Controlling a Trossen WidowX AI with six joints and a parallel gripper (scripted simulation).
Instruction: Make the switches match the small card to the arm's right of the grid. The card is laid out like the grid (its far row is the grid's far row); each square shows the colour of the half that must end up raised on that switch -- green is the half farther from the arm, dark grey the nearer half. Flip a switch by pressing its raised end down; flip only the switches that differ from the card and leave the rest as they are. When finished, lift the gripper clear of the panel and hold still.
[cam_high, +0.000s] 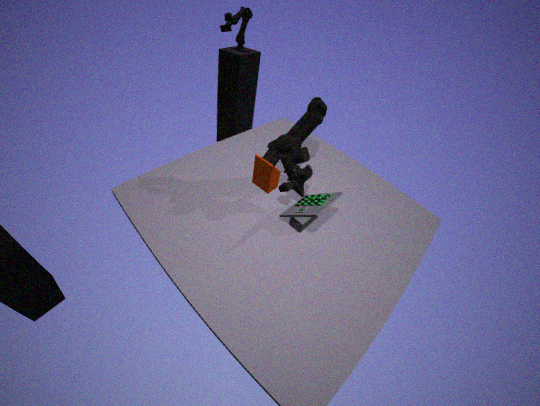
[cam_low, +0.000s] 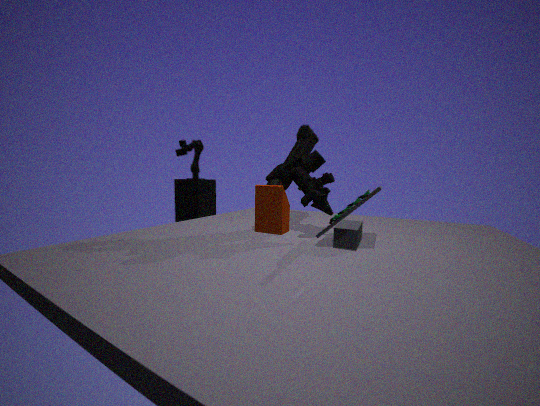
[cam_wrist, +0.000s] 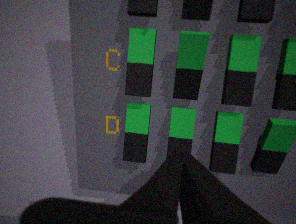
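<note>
The tilted switch panel (cam_high: 290, 212) (cam_low: 322, 234) (cam_wrist: 92, 100) carries rows of green and dark grey switches. My gripper (cam_high: 303, 195) (cam_low: 331, 214) (cam_wrist: 179, 159) is shut and empty. Its tips are at the near, dark half of the second switch (cam_wrist: 182, 123) in row D and partly hide it; whether they touch it I cannot tell. In row D the fourth switch (cam_wrist: 279, 135) is tilted and shaded differently from the first (cam_wrist: 137, 118) and third (cam_wrist: 229, 128). In row C the second switch (cam_wrist: 193, 50) looks darker than its neighbours. The card is not in the wrist view and is unreadable in the top and exterior views.
An orange block (cam_high: 265, 175) (cam_low: 271, 210) stands beside the arm. A grey block (cam_high: 301, 223) (cam_low: 347, 235) sits under the panel. A black pedestal (cam_high: 236, 92) (cam_low: 195, 200) with another small arm stands beyond the table (cam_high: 280, 300) (cam_low: 300, 320).
</note>
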